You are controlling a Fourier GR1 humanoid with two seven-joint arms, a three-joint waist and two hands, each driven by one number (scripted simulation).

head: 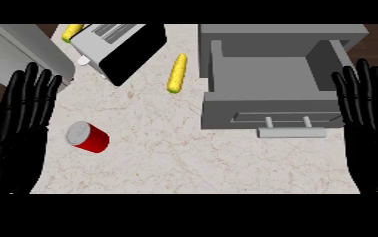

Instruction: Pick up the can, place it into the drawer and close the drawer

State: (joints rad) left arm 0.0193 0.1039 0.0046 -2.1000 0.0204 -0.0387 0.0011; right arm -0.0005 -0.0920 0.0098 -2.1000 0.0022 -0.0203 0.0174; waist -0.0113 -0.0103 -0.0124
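Left hand (26, 116) and right hand (359, 111) both empty, fingers straight; red can (87, 137) stands upright on the tabletop (162, 156), near left, well apart from the open drawer (251, 106); risk: a nudge while grasping could tip it over.

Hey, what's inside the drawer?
Only bare grey floor shows in the drawer, nothing on it. Its far end, under the cabinet, is covered. The can stands on the counter.

Can (88, 137) on counter (170, 156), just right of left hand (26, 126). Drawer (262, 76) just left of right hand (359, 116); corn (176, 73) between them, farther back.
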